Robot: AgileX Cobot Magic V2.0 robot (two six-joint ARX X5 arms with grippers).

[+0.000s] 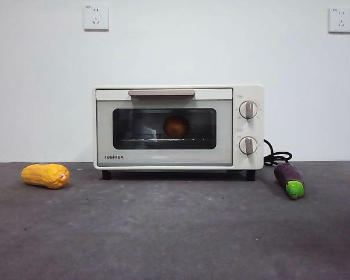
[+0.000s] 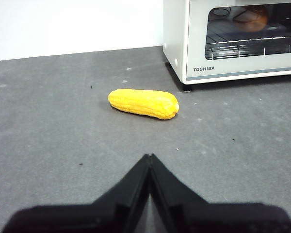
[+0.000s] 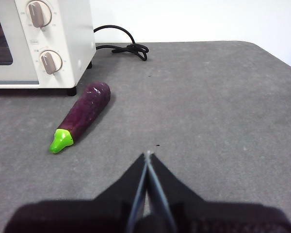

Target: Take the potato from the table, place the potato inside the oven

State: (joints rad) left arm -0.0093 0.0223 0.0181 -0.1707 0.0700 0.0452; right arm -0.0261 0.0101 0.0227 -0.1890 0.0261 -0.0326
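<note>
Behind the dark glass door of the oven (image 1: 178, 128), the potato (image 1: 176, 126) rests on the wire rack, near the middle of the chamber; the door is closed, with its beige handle (image 1: 161, 93) along the top edge. In the left wrist view the potato (image 2: 252, 18) shows through the same glass, above the rack bars. The oven stands at the back of the surface (image 1: 175, 233), against a white wall carrying two sockets (image 1: 96, 17). Two knobs (image 1: 248, 109) sit one above the other on the oven's right panel, and a black cord (image 1: 276, 157) lies coiled just behind its right corner. A corn cob (image 1: 45, 175) lies on the surface off the oven's left corner, apart from it. An eggplant (image 1: 289, 179) lies off the right corner, near the cord, its green tip pointing away from the oven. The left pincer (image 2: 149, 158) hangs low over bare surface, well apart from the corn cob (image 2: 143, 103); its jaws meet at the tips and grip nothing. The right pincer (image 3: 148, 155) hangs low over bare surface, apart from the eggplant (image 3: 82, 115); its jaws are likewise pressed together and empty. Neither arm shows in the front view
</note>
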